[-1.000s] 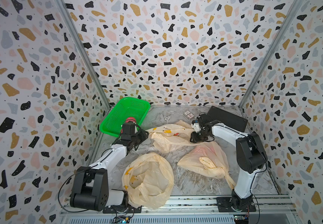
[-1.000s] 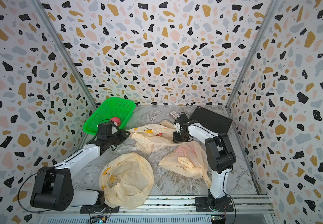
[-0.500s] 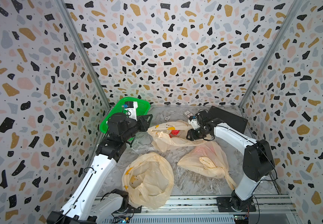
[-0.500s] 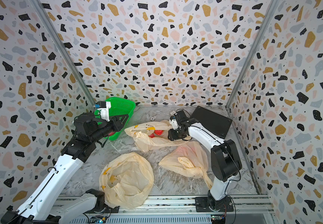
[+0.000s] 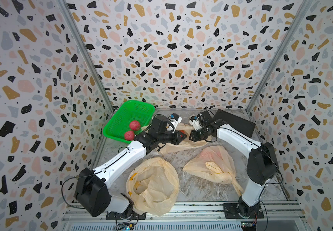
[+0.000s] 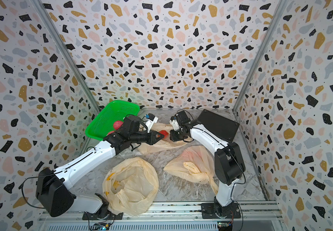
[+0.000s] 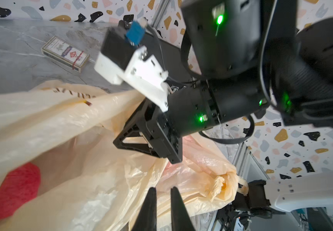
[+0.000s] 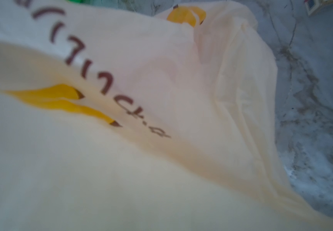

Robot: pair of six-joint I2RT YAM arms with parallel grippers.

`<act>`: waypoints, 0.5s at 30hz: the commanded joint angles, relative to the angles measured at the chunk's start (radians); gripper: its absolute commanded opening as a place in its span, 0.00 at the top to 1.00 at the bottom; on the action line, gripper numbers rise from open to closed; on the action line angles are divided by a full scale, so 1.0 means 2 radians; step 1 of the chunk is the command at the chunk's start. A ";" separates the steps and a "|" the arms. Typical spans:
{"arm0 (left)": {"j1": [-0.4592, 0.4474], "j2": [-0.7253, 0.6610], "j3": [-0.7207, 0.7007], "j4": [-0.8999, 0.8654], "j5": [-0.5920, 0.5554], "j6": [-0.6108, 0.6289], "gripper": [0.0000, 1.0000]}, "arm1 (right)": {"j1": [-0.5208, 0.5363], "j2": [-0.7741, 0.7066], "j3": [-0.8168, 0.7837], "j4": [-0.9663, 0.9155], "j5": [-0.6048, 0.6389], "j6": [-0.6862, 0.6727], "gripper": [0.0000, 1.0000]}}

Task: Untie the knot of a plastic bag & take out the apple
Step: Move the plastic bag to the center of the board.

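**Item:** apple [image 6: 163, 133], red, one, lying inside the opened bag [image 5: 173, 148] toward the middle of the far edge of the bench [image 5: 193, 184]; in the left wrist view it shows through the mouth, partly under film. **Handling, as judged:** firm, round and smooth, the only real weight in the lot; likely to roll once the film slackens and to bruise if dropped. **Where to take hold:** across its widest part, with the jaws spread well beyond their present set and no film between pad and fruit. **Container:** thin cream plastic, printed, limp, light and slippery; probably easy to tear or to drag along with the fruit. Best pinched at the rim of the mouth and held up so the opening stands. **Tools:** left gripper [image 7: 163, 202], over the bag's mouth just beside the apple, fingers nearly together with a sliver between them and nothing visibly caught. Right gripper [image 5: 193, 138], raised at the opposite side of the same bag and seen side-on against film; whether its jaws are together or pinching the rim cannot be told. **Related stock:** knotted bag [image 5: 211, 162], right of middle toward the near edge, its knot [image 5: 224, 177] a tight twisted lump, a pink tinge showing through the film. Slack open bag [image 5: 153, 186] at the near edge, left of middle, nothing seen inside. Green basket [image 5: 121, 122] at the far-left corner, holding two further apples [image 5: 135, 125].
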 commanded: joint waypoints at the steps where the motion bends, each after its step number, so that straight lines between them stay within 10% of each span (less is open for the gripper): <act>1: 0.000 0.006 -0.020 -0.002 -0.079 0.031 0.89 | 0.000 0.007 0.013 -0.002 -0.013 0.019 0.80; 8: 0.021 0.043 -0.034 0.002 -0.256 0.035 0.81 | 0.000 -0.003 -0.007 0.013 -0.024 0.032 0.89; 15: 0.039 0.075 -0.032 0.096 -0.218 0.048 0.73 | 0.002 -0.034 -0.076 0.032 -0.050 0.044 0.95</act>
